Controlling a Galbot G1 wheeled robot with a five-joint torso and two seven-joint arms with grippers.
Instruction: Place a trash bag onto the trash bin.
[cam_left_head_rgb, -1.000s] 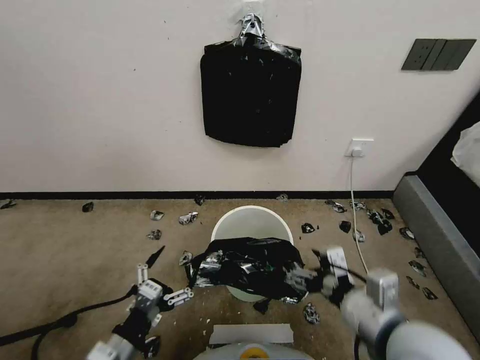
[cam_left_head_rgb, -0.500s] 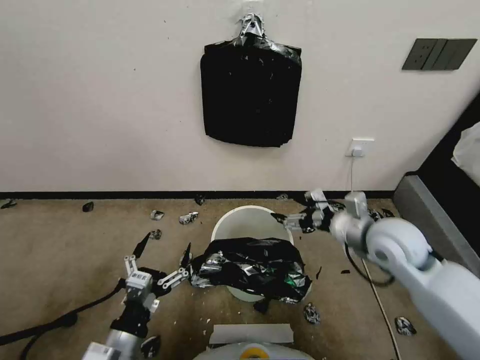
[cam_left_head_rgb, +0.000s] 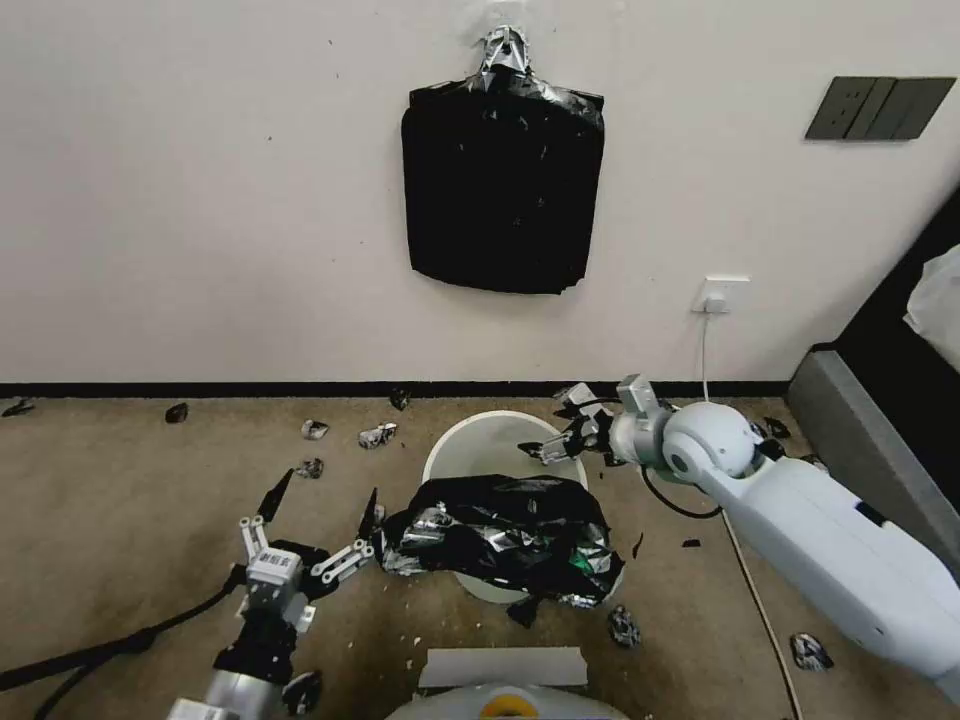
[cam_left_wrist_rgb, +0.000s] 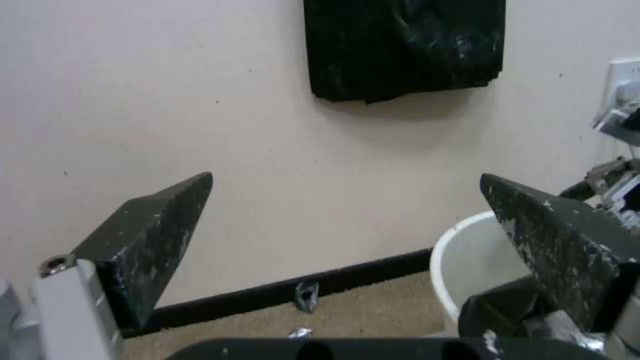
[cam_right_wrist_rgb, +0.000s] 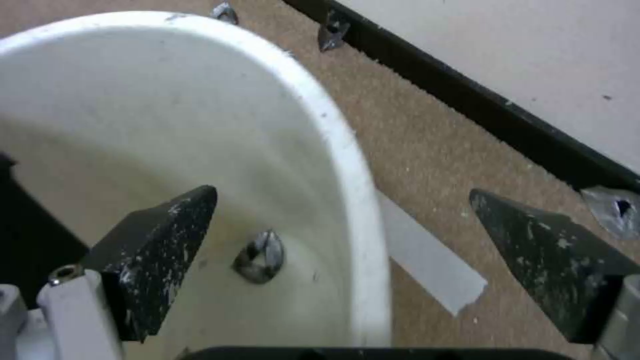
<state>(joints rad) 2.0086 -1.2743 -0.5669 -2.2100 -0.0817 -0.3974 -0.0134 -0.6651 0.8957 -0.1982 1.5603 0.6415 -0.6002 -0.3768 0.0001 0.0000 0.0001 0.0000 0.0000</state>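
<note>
The white trash bin stands on the carpet near the wall. The glossy black trash bag lies crumpled over its near rim and hangs down the front. My right gripper is open at the bin's far right rim. In the right wrist view its jaws straddle the bin rim, and a small silvery scrap lies inside the bin. My left gripper is open just left of the bag, apart from it. In the left wrist view the fingers stand wide, with the bin beyond.
A flat black stack of bags hangs on the wall. Several black scraps litter the carpet. A white cable drops from a wall socket. A grey furniture edge stands at the right. White tape lies on the floor.
My right arm swung from the bag's near right edge down and back to the bin's far right rim. The left gripper drifted slightly left. The bag stayed draped on the bin.
</note>
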